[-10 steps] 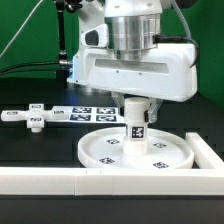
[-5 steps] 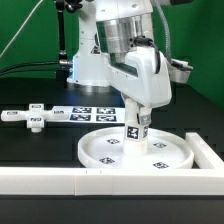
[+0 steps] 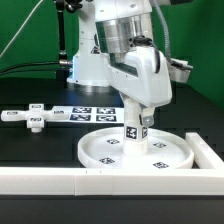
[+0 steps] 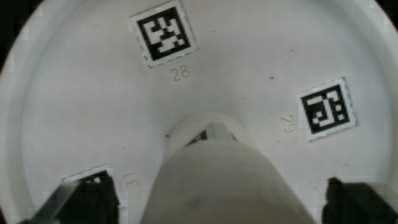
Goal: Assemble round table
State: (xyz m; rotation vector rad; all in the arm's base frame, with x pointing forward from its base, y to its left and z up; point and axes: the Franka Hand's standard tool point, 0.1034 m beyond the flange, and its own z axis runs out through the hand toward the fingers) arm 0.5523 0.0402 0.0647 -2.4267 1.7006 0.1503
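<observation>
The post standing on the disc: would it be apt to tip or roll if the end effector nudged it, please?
Probably stiff: the post looks like moulded plastic. Upright on the disc, short and thick, it should resist tipping; whether it is screwed in is not visible. Knocked over, its round side would likely roll.

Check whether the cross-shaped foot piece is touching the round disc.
Apart. The exterior view shows bare black table between the cross-shaped foot piece, at that view's left, and the round disc.
</observation>
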